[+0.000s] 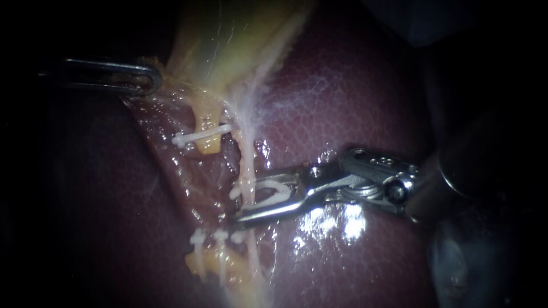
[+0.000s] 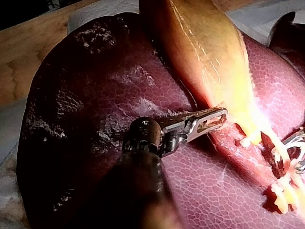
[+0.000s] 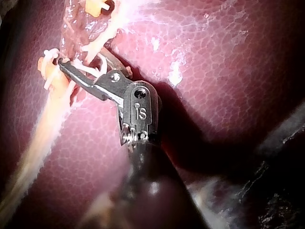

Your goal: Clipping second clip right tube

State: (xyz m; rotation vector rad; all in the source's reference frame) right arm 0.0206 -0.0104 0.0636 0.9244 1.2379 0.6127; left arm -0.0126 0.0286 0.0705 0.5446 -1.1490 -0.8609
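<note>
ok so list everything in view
liver: one, dark red, under everything
gallbladder: one, yellow, on the liver
right tube: one, pale, through the loaded clip
cut tube: two yellow stumps, beside the right tube
placed clips: white, one on upper stump, more lower, count unclear
loaded clip: one, white, open around the right tube
bench: wooden, beside the liver
left instrument: one, metal, end effector shut on gallbladder edge
right instrument: one, metal, end effector holding the loaded clip
</note>
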